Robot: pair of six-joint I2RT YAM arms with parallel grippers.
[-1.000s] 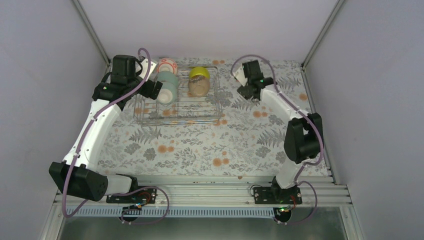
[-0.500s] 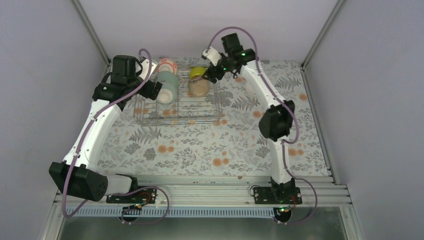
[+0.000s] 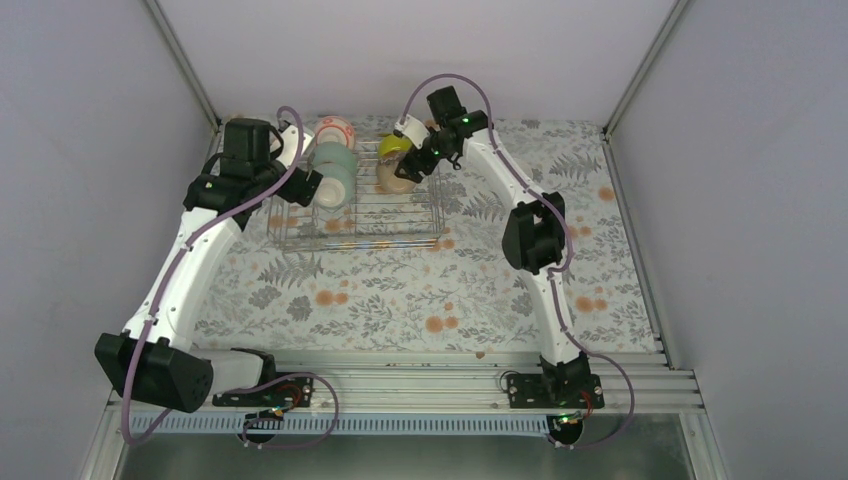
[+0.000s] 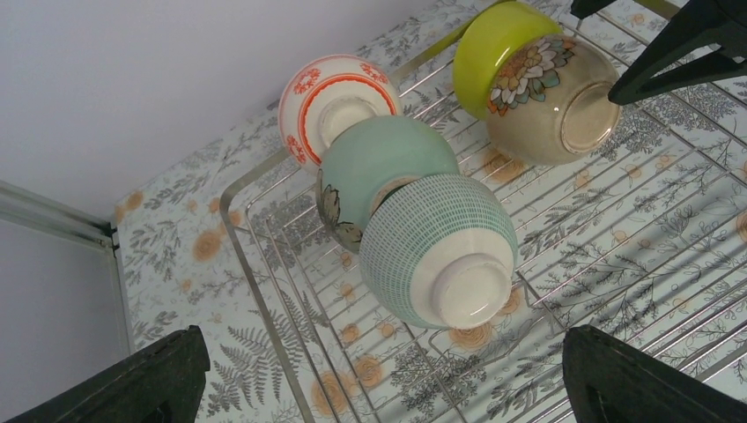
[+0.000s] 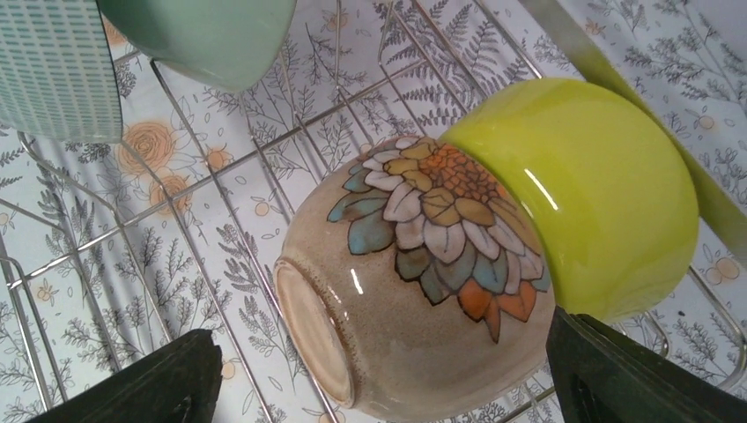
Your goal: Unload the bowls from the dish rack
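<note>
The right gripper [image 5: 380,335] is open, fingers set wide apart, over the dish rack [image 3: 360,215]. Directly ahead of it, 2 bowls lie touching on their sides: a tan flowered bowl [image 5: 423,291] nearest, the yellow-green bowl [image 5: 599,194] behind. The left gripper [image 4: 380,352] is likewise open. Ahead of it, 3 bowls are lined up: a hatched bowl [image 4: 432,247] partly covers the mint bowl [image 4: 379,163], and the red-patterned bowl [image 4: 330,101] is farthest, at the rim.

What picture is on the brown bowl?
The brown bowl has a white, blue and orange flower; right wrist view best.
</note>
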